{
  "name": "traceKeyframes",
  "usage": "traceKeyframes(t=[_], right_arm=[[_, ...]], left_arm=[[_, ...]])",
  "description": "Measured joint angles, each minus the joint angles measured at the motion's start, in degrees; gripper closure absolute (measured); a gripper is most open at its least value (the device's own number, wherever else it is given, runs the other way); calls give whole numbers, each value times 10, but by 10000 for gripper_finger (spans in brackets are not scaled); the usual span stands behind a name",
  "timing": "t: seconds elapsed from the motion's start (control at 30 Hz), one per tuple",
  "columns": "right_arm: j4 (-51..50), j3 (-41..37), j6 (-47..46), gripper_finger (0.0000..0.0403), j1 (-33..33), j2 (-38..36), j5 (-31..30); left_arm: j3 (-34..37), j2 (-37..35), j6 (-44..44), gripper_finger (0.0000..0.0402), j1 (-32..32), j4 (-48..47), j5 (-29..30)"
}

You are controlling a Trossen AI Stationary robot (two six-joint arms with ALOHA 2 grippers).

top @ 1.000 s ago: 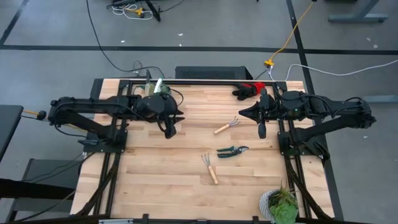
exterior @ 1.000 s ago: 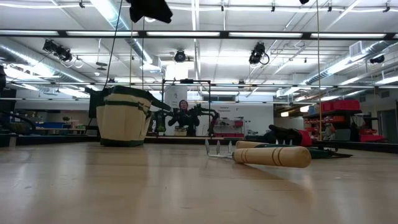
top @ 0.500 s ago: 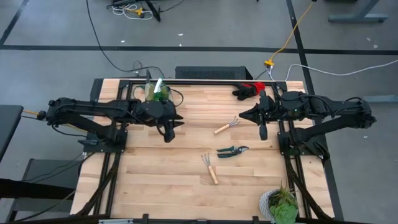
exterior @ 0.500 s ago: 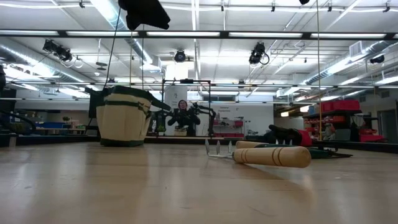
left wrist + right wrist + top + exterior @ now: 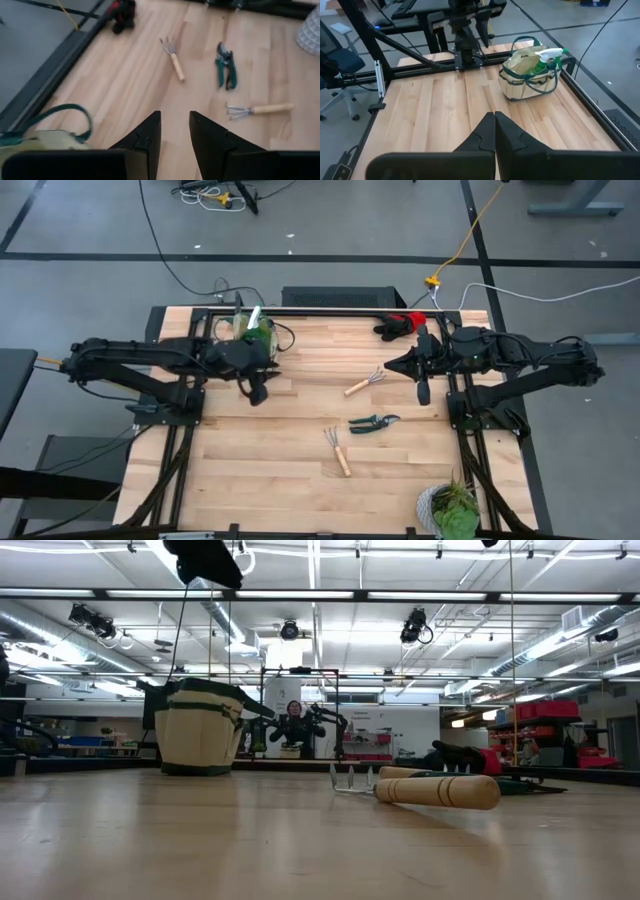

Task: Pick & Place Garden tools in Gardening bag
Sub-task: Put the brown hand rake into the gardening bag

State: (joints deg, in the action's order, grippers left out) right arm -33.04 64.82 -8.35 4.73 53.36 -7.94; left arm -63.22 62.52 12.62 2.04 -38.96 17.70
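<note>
Rakes (image 5: 365,384) and shears (image 5: 374,422) lie mid-table, light and rigid, so we judge the wooden handles the best grip, gloves (image 5: 398,325) being soft; left pincer (image 5: 174,131), fingers apart and empty, hangs beside the bag (image 5: 253,330), right pincer (image 5: 421,393) closed.

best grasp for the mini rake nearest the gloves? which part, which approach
Judgement: take the rake by its wooden handle, mid-length, coming straight down with the fingers across the handle. It lies flat on the table, tines toward the gloves, handle end toward the table's middle, with bare wood on both sides. The handle is the thickest, straightest part; the splayed tines would slip.
</note>
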Motion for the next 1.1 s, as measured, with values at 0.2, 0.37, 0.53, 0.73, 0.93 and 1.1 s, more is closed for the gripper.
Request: traceKeyframes(t=[0.2, 0.37, 0.53, 0.73, 0.93, 1.1], right_arm=[[-1, 0, 2, 403, 0, 0, 0], [-1, 0, 1, 403, 0, 0, 0], [-1, 0, -2, 403, 0, 0, 0], [-2, 0, -2, 403, 0, 0, 0], [-2, 0, -2, 403, 0, 0, 0], [-7, 0, -2, 403, 0, 0, 0]], left_arm=[[0, -49, 0, 309, 0, -27, 22], [0, -65, 16, 323, 0, -25, 31], [0, -63, 17, 330, 0, -17, 26], [0, -64, 26, 330, 0, -17, 18], [0, -64, 33, 330, 1, -16, 17], [0, -63, 33, 330, 1, -15, 16]])
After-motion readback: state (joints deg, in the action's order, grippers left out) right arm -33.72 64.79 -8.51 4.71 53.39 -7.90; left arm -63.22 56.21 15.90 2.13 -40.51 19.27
